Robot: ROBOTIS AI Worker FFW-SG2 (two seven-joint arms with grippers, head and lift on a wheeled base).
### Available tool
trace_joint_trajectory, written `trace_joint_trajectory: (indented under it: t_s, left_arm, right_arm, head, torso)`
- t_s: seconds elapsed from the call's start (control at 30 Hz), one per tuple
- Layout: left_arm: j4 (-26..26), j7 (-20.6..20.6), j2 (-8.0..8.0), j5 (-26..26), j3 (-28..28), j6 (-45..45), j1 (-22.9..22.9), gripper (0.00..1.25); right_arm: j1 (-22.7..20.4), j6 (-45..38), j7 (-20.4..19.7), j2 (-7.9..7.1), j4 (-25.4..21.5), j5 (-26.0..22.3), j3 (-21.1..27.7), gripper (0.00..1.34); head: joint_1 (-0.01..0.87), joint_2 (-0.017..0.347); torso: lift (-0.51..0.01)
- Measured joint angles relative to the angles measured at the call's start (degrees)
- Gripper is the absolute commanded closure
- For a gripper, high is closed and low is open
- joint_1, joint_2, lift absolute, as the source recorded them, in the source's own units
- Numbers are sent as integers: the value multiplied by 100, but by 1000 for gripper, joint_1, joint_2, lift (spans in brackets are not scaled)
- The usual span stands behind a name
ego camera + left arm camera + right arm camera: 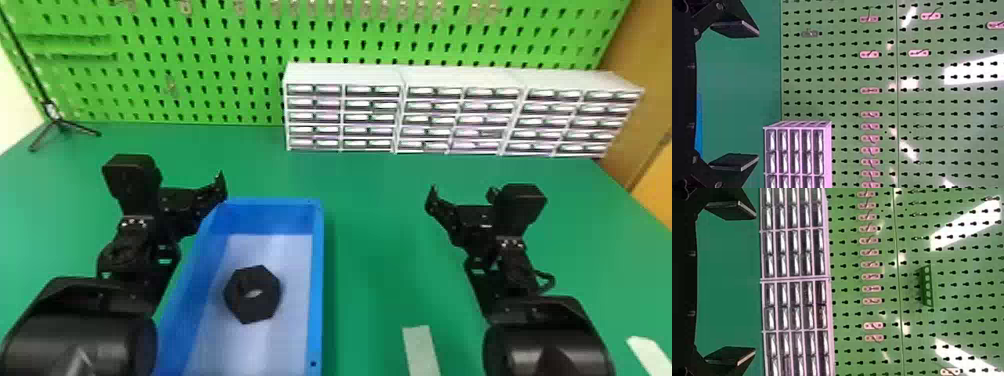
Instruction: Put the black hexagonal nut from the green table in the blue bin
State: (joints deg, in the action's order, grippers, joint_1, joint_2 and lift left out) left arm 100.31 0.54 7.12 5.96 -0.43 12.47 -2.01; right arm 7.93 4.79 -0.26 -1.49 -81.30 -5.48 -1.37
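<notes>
Green pegboard (230, 65) with small metal hooks stands behind a darker green table (375, 200). At the left end of the table, near the back, is a thin black stand (61, 123) on splayed legs. Next comes the left gripper (185, 202), its fingers spread wide with nothing between them; in the head view it shows by the far left corner of the blue bin (318, 270). Inside that bin, the black hexagonal nut (267, 300) rests on the pale floor, nearer the left wall than the right one, its hole visible from above. To the right of the bin, at the back of the table, a long row of white drawer units (345, 75) stands before the pegboard. A pale strip (421, 347) lies on the table between the bin and the right arm. The right gripper (462, 195) is above the table, well apart from the bin, also with its fingers wide open and empty. Farther right are another pale strip (650, 354) by the view's edge and a wood-coloured panel (645, 90) beyond the table.
</notes>
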Motion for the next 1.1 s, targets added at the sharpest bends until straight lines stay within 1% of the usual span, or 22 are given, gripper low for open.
trace_joint_trajectory:
  t_s: [1.1]
  left_arm:
    - [-5, 0, 0, 37, -25, 11, 7, 160]
  right_arm:
    - [-27, -3, 0, -9, 0, -32, 67, 91]
  head:
    - [683, 28]
  torso:
    - [-96]
